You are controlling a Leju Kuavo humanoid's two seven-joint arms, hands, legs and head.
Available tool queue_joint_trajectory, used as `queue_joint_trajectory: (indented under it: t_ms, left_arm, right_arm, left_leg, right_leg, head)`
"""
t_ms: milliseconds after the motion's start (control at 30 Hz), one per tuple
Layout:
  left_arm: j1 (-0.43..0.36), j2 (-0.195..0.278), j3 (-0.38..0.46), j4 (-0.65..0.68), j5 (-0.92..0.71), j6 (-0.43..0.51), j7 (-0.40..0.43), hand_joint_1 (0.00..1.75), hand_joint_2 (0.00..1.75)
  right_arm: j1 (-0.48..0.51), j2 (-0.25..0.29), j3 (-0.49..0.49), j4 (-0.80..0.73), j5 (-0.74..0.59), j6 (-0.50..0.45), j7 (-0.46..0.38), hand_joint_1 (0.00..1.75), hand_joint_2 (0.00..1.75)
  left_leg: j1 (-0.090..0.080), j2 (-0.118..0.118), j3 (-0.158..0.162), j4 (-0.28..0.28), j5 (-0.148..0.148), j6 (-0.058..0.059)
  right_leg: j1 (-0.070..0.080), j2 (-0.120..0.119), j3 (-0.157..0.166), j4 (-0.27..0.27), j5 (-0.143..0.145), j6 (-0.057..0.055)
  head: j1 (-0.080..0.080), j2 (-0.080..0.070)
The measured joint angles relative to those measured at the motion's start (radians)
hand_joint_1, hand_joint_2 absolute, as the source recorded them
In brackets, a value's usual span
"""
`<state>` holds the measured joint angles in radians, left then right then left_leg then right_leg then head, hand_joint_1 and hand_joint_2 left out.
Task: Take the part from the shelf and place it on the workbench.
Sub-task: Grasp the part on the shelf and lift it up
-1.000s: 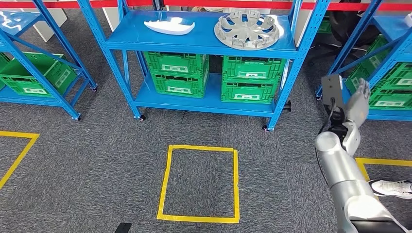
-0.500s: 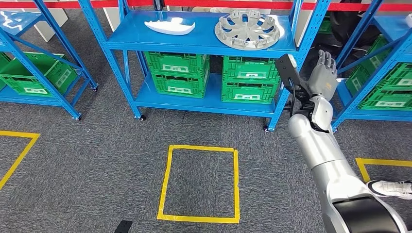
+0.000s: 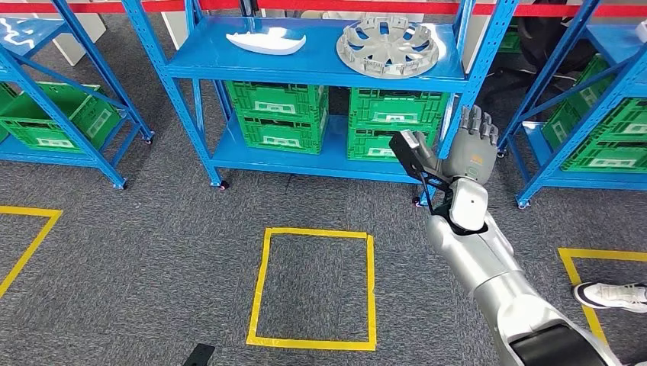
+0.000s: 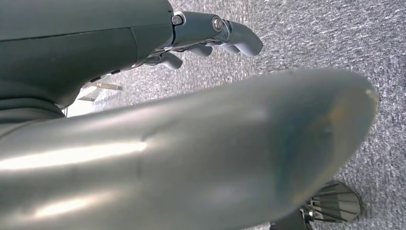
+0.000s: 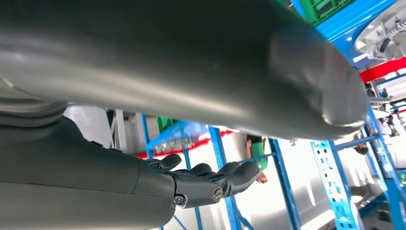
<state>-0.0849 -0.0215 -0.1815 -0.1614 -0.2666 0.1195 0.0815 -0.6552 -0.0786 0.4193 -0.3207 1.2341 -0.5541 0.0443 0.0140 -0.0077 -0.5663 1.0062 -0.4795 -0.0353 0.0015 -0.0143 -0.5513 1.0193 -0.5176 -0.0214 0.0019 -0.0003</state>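
A round grey wheel-like part (image 3: 390, 46) lies on the top board of the blue shelf (image 3: 320, 72), with a white curved part (image 3: 266, 40) to its left. My right hand (image 3: 473, 145) is raised in front of the shelf's right post, below and right of the grey part, fingers spread and holding nothing. The right wrist view shows that right hand (image 5: 210, 184) with fingers stretched out, empty, and an edge of the grey part (image 5: 385, 36). In the left wrist view my left hand (image 4: 210, 36) hangs over grey carpet, fingers loosely curled with nothing in them.
Green crates (image 3: 397, 122) fill the lower boards of the shelf. More blue racks with green crates stand at left (image 3: 53, 114) and right (image 3: 610, 130). A yellow tape square (image 3: 314, 288) marks the carpet in front. A person's shoe (image 3: 614, 296) shows at the right edge.
My right arm has swung up and leftwards, from the right rack towards the middle shelf's right post; the hand has stayed spread and empty.
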Motion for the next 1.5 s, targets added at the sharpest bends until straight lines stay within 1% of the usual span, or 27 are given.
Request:
queue_joint_trajectory:
  t_ms: [200, 633, 800, 900, 1067, 1200, 1367, 1500]
  left_arm:
    - [-0.001, 0.000, -0.004, 0.000, -0.003, -0.001, 0.011, 0.00, 0.00]
    - [-0.005, 0.001, -0.023, -0.001, -0.036, 0.000, 0.029, 0.00, 0.00]
    - [0.003, 0.004, -0.026, -0.001, -0.028, 0.006, 0.022, 0.00, 0.00]
    - [0.008, 0.007, -0.025, -0.001, -0.007, 0.010, 0.012, 0.00, 0.00]
    - [0.018, 0.008, -0.007, -0.001, 0.035, 0.026, -0.001, 0.00, 0.00]
    - [0.026, 0.008, 0.005, 0.000, 0.044, 0.027, -0.001, 0.00, 0.00]
    - [0.030, 0.007, 0.009, 0.000, 0.042, 0.035, 0.006, 0.00, 0.00]
    - [0.030, 0.007, 0.009, 0.000, 0.036, 0.037, 0.010, 0.00, 0.00]
  right_arm:
    - [0.026, -0.002, 0.038, 0.007, 0.053, -0.006, 0.012, 0.00, 0.00]
    - [0.091, -0.034, 0.043, 0.007, 0.029, -0.076, 0.011, 0.00, 0.00]
    - [0.102, -0.033, 0.043, 0.007, 0.033, -0.075, -0.019, 0.00, 0.00]
    - [0.089, -0.019, 0.043, 0.007, 0.041, -0.054, -0.039, 0.00, 0.00]
    - [0.049, 0.044, 0.046, 0.007, 0.075, 0.000, -0.039, 0.00, 0.00]
    - [0.025, 0.082, 0.053, 0.007, 0.083, 0.010, -0.043, 0.00, 0.00]
    - [0.017, 0.104, 0.055, 0.007, 0.083, 0.000, -0.045, 0.00, 0.00]
    - [0.017, 0.108, 0.055, 0.007, 0.080, -0.007, -0.045, 0.00, 0.00]
  left_leg:
    - [0.000, 0.000, 0.000, 0.000, 0.000, 0.000]
    - [0.000, 0.000, 0.000, 0.000, 0.000, 0.000]
    - [0.000, 0.000, 0.000, 0.000, 0.000, 0.000]
    - [0.000, 0.000, -0.001, 0.000, 0.000, 0.000]
    - [0.000, 0.001, 0.000, 0.000, 0.000, -0.001]
    - [0.000, 0.000, 0.000, 0.000, 0.000, -0.001]
    - [0.000, 0.000, -0.001, 0.000, 0.000, -0.001]
    - [0.000, 0.000, -0.001, 0.000, 0.000, -0.001]
  right_leg:
    - [0.000, 0.000, 0.000, 0.000, 0.000, 0.000]
    - [0.000, 0.000, 0.000, 0.000, 0.000, 0.000]
    - [0.000, 0.000, 0.000, 0.000, 0.000, 0.000]
    - [0.000, 0.000, 0.000, 0.001, 0.000, 0.000]
    - [0.000, 0.001, -0.001, 0.001, 0.000, -0.001]
    - [0.000, 0.000, -0.001, 0.001, 0.000, -0.002]
    - [0.000, 0.000, -0.001, 0.001, 0.000, -0.002]
    - [0.000, 0.000, -0.001, 0.001, 0.000, -0.002]
  head:
    - [0.000, 0.000]
    - [0.000, 0.000]
    - [0.000, 0.000]
    - [0.000, 0.000]
    - [0.000, 0.000]
    - [0.000, 0.000]
    - [0.000, 0.000]
    - [0.000, 0.000]
